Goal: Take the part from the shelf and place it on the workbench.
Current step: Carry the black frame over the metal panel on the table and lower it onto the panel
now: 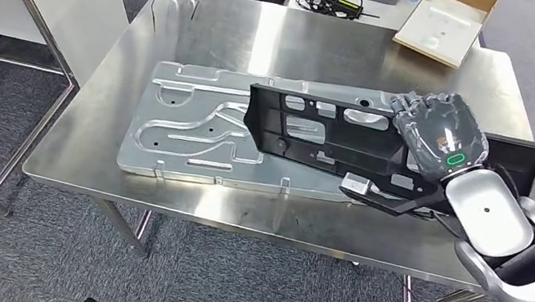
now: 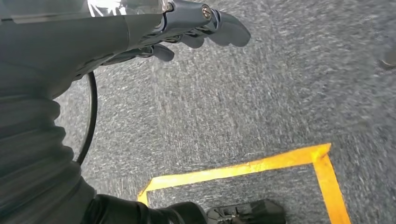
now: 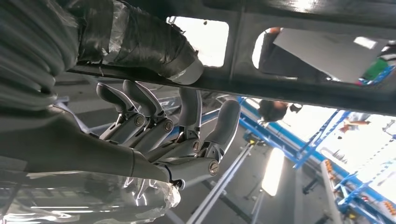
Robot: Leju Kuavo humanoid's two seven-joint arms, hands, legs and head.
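**Long black part over the table, gripped near one end**

The right hand's fingers (image 3: 187, 140) curl down over the upper side of the black part (image 1: 317, 131), with the taped thumb (image 3: 135, 42) lying on the other face, so the part sits clamped between thumb and fingers. From above, the right hand (image 1: 441, 136) wraps the part toward its 3 o'clock end. The long remainder reaches out toward 9 o'clock, over the flat metal panel (image 1: 194, 126) that already lies on the steel table (image 1: 308, 42). Whether the far end touches the panel or hangs just above it, I cannot tell.

My worry is that lopsided grip: with so much length beyond the hand, the free end could sag or twist in the fingers and scrape or catch the panel's raised ribs. Let go too soon, and the part might rock off the panel toward the table's 6 o'clock edge.

The left hand (image 2: 196, 28) hangs over grey carpet beside yellow floor tape (image 2: 261, 163), its fingers loosely curled and holding nothing.
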